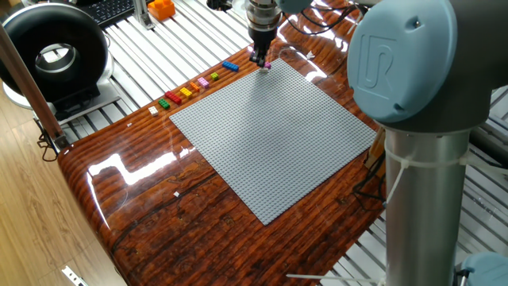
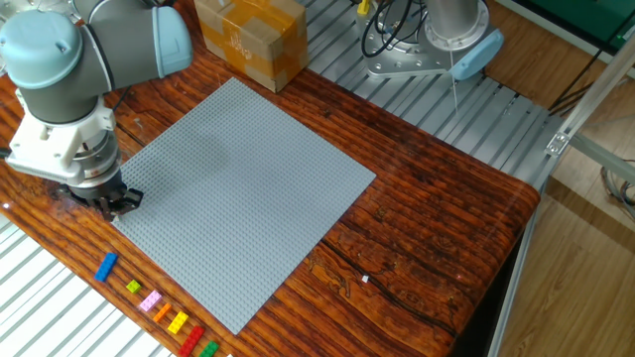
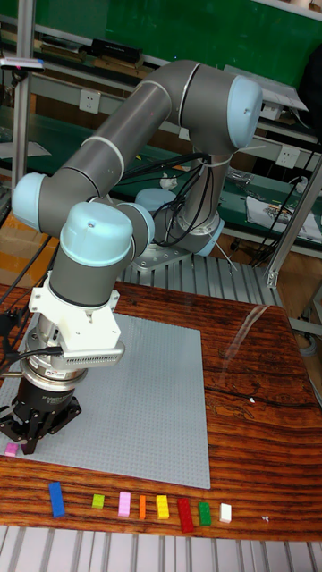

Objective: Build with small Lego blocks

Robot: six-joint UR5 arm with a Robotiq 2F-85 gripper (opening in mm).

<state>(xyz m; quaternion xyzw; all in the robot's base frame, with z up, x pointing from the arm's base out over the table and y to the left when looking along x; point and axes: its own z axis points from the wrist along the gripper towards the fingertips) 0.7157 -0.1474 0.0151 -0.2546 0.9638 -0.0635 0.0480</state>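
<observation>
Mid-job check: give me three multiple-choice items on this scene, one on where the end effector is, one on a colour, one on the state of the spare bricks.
1. The end effector is:
A over the baseplate's middle
B at a corner of the grey baseplate
C above the cardboard box

2. Of the row bricks, the one nearest it is:
A blue
B white
C red

3. The row bricks are:
A stacked in a tower
B pressed onto the baseplate
C lying singly on the table

Answers:
1 B, its fingertips are low at the plate's corner.
2 A, the blue brick ends the row on that side.
3 C, they lie apart beside the plate.
</observation>
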